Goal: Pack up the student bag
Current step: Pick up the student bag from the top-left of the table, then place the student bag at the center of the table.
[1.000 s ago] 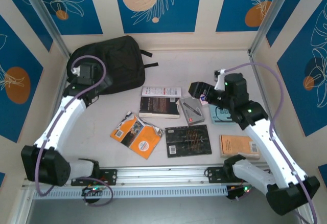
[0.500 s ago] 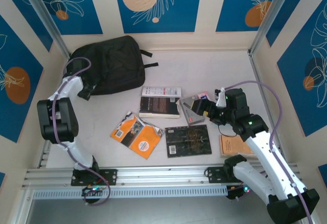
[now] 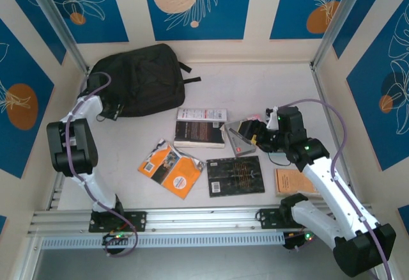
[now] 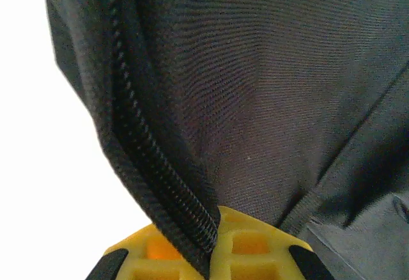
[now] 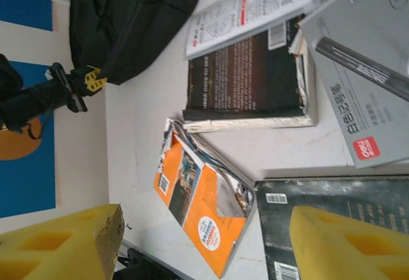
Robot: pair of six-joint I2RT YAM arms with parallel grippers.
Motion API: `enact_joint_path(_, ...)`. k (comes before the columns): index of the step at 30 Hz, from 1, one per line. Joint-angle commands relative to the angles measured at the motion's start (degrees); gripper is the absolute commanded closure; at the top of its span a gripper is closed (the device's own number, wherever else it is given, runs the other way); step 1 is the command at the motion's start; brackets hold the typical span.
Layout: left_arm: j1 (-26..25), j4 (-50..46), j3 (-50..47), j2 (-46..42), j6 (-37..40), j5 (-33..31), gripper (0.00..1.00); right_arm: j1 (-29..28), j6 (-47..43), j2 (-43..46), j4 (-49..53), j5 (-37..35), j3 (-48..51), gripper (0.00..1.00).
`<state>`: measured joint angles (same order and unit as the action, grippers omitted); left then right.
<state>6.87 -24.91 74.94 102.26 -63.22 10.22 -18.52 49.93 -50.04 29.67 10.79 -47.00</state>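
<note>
Entry, packing the student bag.

- The student bag (image 3: pixel 137 78) is lying flat in the table's (image 3: pixel 268 88) far-left corner. In the overhead view its long axis is running roughly side to side.
- Your left gripper (image 3: pixel 112 110) is sitting right at the bag's near-left edge and touching it. In the left wrist view the bag's zip seam (image 4: pixel 160 165) is draping over a yellow fingertip pad (image 4: pixel 249 254). You cannot tell from these views whether those jaws are clamped on the fabric or merely resting under it.
- Your right gripper (image 5: pixel 208 219) is hovering well to the right of the bag, above the grey book (image 3: pixel 239 139). Its jaws are spread wide and carrying nothing.
- The key relation is that the left arm is at the bag and the right arm is among the books, so any book will be travelling leftward and away from you to reach the bag.
- The dark book (image 3: pixel 199 133) is lying nearest the bag's right end, and the orange book (image 3: pixel 171 168) is lying nearer to you than that.

Hard to read: no open mouth is showing on the bag, and the zip pull is hiding somewhere out of frame. Black fabric is swallowing detail.
</note>
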Motion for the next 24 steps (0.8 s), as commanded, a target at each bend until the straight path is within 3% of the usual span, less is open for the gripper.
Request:
enact_joint_path(1,-3.4,5.9,5.1,-4.7,-3.7,10.3,1.0,0.0,-0.2,-0.1,1.0,1.8,-1.4,0.31)
enact_joint_path(6,-8.5,5.5,12.2,-4.1,-5.7,14.6,1.0,0.4,0.2,0.8,1.4,2.7,-1.1,0.32)
enact_joint_path(10,-12.7,9.2,12.5,-4.9,-10.3,16.1,1.0,0.6,0.1,2.0,1.4,4.0,-0.7,0.32)
enact_joint_path(15,-18.8,14.0,7.9,-8.1,-15.5,14.8,1.0,1.5,2.9,5.1,0.4,4.1,1.2,0.27)
enact_joint_path(19,-24.9,17.2,0.6,-13.0,-18.6,11.1,1.0,2.6,3.9,5.7,-1.2,8.2,2.1,0.27)
enact_joint_path(24,-30.8,16.0,-8.8,-18.9,-16.9,7.5,1.0,2.7,5.4,4.5,-0.6,11.2,1.8,0.29)
